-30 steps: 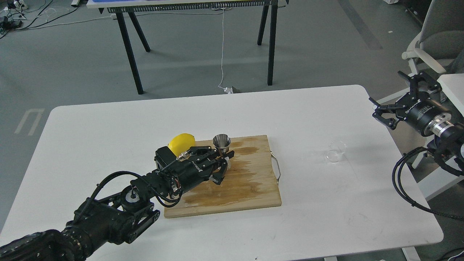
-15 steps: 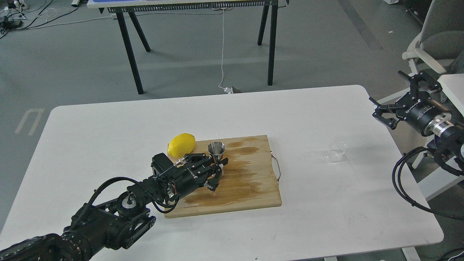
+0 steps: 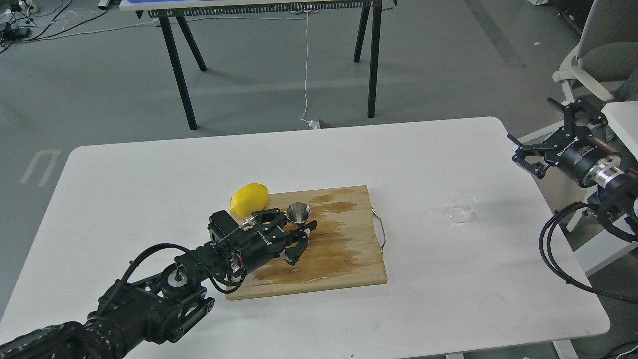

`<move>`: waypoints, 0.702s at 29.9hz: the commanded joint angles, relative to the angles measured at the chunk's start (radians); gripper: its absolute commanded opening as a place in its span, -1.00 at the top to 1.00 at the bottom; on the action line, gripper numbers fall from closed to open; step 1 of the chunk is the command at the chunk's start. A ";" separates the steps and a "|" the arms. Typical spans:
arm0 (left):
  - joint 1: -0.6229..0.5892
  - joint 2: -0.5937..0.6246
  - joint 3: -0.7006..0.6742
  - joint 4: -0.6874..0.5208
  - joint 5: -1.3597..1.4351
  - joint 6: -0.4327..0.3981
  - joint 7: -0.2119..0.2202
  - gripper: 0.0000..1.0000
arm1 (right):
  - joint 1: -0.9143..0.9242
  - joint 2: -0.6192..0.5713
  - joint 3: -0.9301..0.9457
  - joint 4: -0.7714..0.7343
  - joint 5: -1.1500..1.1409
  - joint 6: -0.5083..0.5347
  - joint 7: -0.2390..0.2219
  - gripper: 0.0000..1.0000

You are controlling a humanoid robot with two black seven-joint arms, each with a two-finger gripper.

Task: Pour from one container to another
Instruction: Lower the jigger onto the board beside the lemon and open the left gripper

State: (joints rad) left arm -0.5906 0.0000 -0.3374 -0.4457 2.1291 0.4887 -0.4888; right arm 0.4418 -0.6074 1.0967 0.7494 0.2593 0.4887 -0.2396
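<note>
The steel jigger [image 3: 297, 212] stands upright with its mouth up at the back left of the wooden cutting board [image 3: 344, 249]. My left gripper [image 3: 300, 235] is opening around its lower half, which the fingers hide. The clear glass cup [image 3: 461, 208] rests on the white table to the right of the board, with nothing holding it. Beyond the table's right edge, well above and to the right of the cup, my right gripper [image 3: 537, 130] hangs open and holds nothing.
A yellow lemon [image 3: 249, 199] lies at the board's back left corner, touching distance from my left wrist. The board has a wire handle [image 3: 381, 229] on its right side and dark wet stains. A chair [image 3: 593, 55] stands past the table's right end.
My left gripper has carried the jigger left, toward me and down, from raised above the board to low on it. The right arm and the glass cup have not moved.
</note>
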 commanded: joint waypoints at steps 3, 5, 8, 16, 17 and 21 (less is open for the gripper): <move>0.006 0.000 0.000 -0.004 -0.001 0.000 0.000 -0.69 | -0.002 0.002 0.000 0.001 0.000 0.000 0.000 -0.98; 0.012 0.000 0.000 -0.005 -0.003 0.000 0.000 -0.75 | -0.002 0.003 0.000 0.001 0.000 0.000 0.000 -0.98; 0.023 0.000 0.000 -0.005 -0.001 0.000 0.000 -0.76 | -0.002 0.003 0.000 0.001 0.000 0.000 0.000 -0.98; 0.040 0.000 -0.002 -0.004 -0.003 0.000 0.000 -0.76 | 0.000 0.015 0.000 -0.001 0.000 0.000 0.000 -0.98; 0.040 0.000 -0.002 -0.004 -0.003 0.000 0.000 -0.76 | -0.002 0.017 0.000 -0.001 0.000 0.000 0.000 -0.98; 0.047 0.003 -0.003 -0.004 -0.003 0.000 0.000 -0.76 | -0.002 0.017 0.000 -0.001 0.000 0.000 0.000 -0.98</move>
State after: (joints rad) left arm -0.5490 0.0001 -0.3389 -0.4494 2.1262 0.4887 -0.4887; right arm 0.4403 -0.5911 1.0967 0.7486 0.2593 0.4887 -0.2393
